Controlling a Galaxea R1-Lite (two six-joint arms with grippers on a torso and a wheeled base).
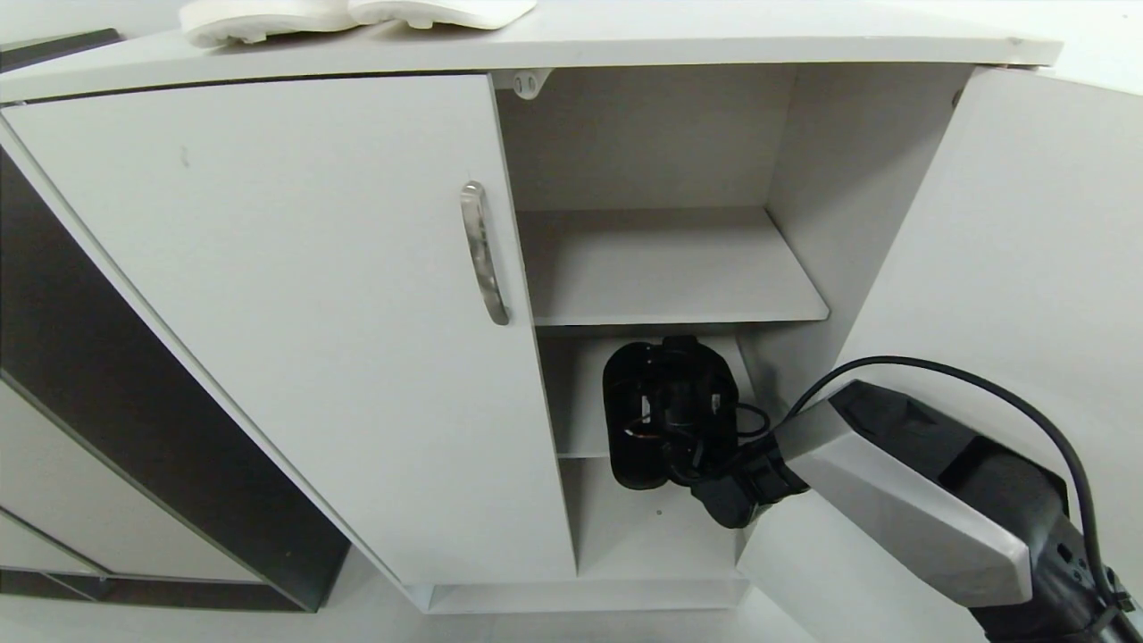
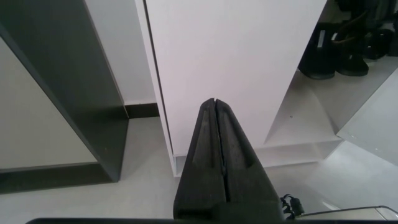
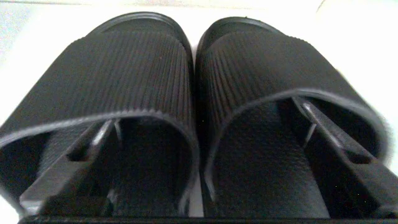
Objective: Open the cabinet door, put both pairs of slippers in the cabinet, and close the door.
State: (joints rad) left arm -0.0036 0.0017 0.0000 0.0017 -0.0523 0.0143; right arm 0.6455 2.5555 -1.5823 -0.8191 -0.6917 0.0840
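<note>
1. Two black slippers (image 1: 665,406), toes pointing into the cabinet (image 1: 804,54), lie lengthwise front to back at the lower shelf's (image 1: 580,442) front edge.
2. My right fingers (image 3: 68,165), one inside each strap, are spread wide open.
3. My left gripper (image 2: 214,109) is pressed together before the shut left door (image 1: 295,313).
4. White slippers (image 1: 357,13) lie on the cabinet top.

The white cabinet (image 1: 768,40) stands with its right door (image 1: 1009,268) swung wide open and its left door (image 1: 295,313) shut, a metal handle (image 1: 483,254) upright at that door's edge. Inside, the upper shelf (image 1: 670,268) is bare. The black slippers (image 1: 665,411), ribbed straps side by side and touching, sit in the opening just below it, toes pointing in, with one of the right hand's (image 1: 692,442) fingers (image 3: 74,162) tucked under each strap. Whether they rest on the lower shelf is unclear. The white slippers (image 1: 357,13) lie on the cabinet's top, far left.
</note>
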